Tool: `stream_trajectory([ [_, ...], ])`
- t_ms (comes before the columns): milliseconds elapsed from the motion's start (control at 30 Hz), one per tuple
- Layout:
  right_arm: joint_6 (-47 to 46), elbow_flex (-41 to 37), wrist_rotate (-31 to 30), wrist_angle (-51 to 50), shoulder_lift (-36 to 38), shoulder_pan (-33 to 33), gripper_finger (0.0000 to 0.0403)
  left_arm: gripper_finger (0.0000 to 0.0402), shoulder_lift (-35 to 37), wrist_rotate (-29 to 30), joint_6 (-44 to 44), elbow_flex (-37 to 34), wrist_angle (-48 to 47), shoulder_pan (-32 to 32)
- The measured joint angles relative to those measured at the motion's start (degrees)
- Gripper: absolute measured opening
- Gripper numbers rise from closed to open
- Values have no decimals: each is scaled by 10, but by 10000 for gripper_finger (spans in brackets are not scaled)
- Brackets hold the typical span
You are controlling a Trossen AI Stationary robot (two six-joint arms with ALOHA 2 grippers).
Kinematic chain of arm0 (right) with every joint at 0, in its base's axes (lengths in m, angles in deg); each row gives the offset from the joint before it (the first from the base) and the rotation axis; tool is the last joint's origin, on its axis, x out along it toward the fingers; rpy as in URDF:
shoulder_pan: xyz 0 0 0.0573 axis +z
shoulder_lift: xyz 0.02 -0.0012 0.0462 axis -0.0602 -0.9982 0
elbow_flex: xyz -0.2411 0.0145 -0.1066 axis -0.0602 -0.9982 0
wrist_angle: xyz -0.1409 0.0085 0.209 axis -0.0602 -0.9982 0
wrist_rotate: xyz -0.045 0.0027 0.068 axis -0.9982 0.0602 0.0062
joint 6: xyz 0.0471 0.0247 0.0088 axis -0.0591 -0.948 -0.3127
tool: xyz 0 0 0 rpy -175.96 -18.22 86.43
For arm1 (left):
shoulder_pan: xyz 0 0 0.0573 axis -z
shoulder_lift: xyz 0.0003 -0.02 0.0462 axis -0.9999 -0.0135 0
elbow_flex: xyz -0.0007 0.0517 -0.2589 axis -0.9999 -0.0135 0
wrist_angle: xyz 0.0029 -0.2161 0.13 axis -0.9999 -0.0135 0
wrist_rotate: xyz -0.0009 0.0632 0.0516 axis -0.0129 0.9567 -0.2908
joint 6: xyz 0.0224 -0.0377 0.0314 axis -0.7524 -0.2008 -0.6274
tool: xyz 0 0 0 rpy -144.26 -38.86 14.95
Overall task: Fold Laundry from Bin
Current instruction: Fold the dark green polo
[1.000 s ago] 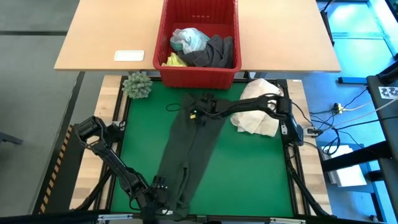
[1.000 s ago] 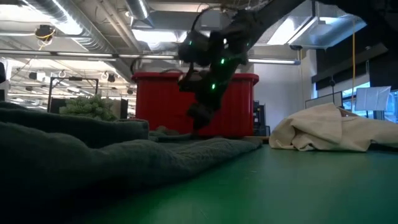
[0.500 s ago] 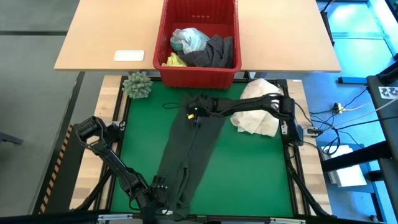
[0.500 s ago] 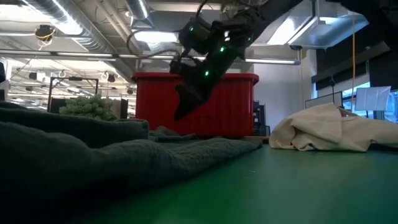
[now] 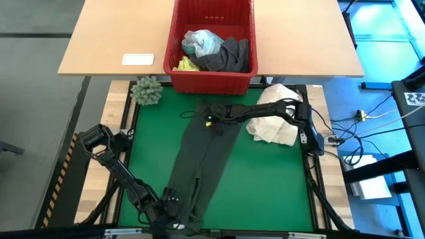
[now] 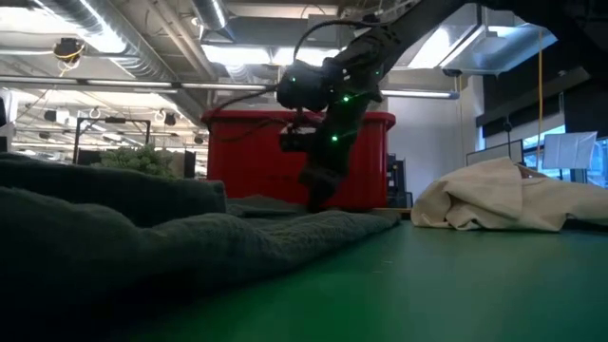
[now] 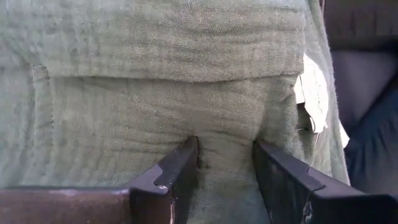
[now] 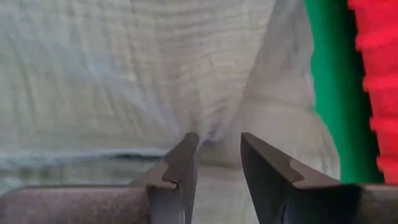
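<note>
L tool (image 5: 171, 199) pinches the near hem of the long dark green-black cloth garment (image 5: 202, 156) spread on the green desk mat (image 5: 265, 179), R tool (image 5: 214, 119) nips its far end by the red slotted plastic bin (image 5: 211, 78) w/ more laundry inside; pull evenly, keep taut; pad contact mostly hidden.

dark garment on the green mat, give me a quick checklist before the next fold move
1. Dark garment laid out lengthwise on the green mat: ok.
2. Left gripper at the near end, cloth pinched between its fingers: ok.
3. Right gripper at the far end near the bin, cloth bunched between its fingers: ok.
4. Garment flat, no wrinkles: not ok, folds show along its length.
5. Cream cloth bundle clear of the garment: ok, it lies beside it under the right arm.
6. Bin emptied: not ok, clothes are inside.
</note>
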Motion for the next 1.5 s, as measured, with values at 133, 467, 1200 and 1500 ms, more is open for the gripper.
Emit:
stream_trajectory([
  [133,-5,0,-10,-23,0,-4,121,156,0,-4,13,0,0,2],
  [467,-6,0,-8,-18,32,-5,121,156,12,2,14,-1,-11,-9],
  [1200,5,0,25,-38,181,135,121,156,78,103,-17,5,-97,-11],
  [1500,-23,-17,-23,-74,180,231,121,156,80,100,-7,5,-107,-2],
])
